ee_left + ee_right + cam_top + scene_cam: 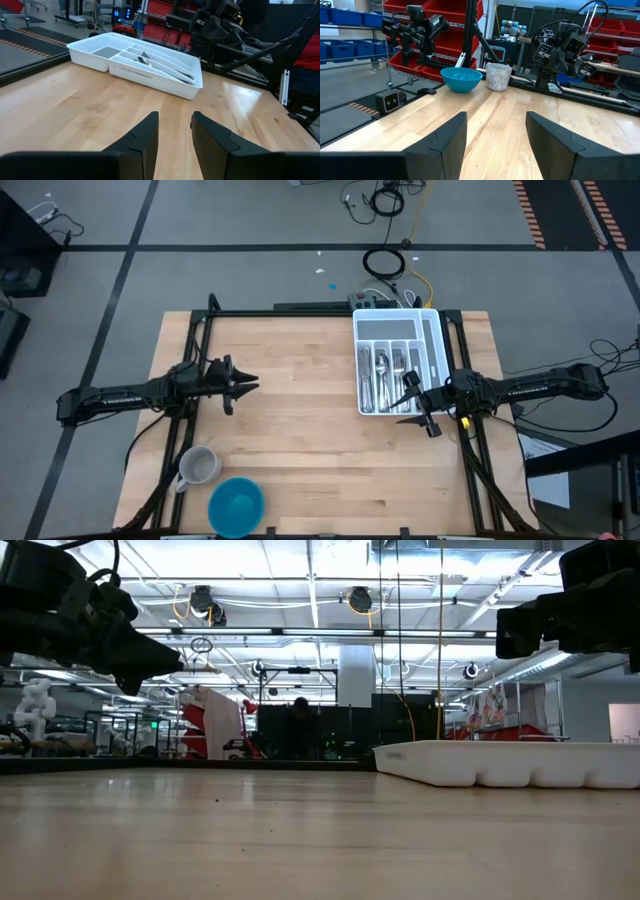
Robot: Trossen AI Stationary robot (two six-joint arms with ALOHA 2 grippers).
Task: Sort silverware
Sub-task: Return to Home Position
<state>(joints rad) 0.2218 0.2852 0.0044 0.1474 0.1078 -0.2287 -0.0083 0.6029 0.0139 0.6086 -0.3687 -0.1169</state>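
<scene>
The silverware lies in the compartments of a white organiser tray at the table's far right; the same silverware shows in the left wrist view. My left gripper hovers open above the table's left side, pointing level toward the right, with nothing between its fingers. My right gripper hovers open at the tray's near right corner, above the table, pointing left; its fingers hold nothing.
A grey mug and a blue bowl stand at the table's near left corner. The mug and bowl also show in the right wrist view. Bare wood lies between the arms.
</scene>
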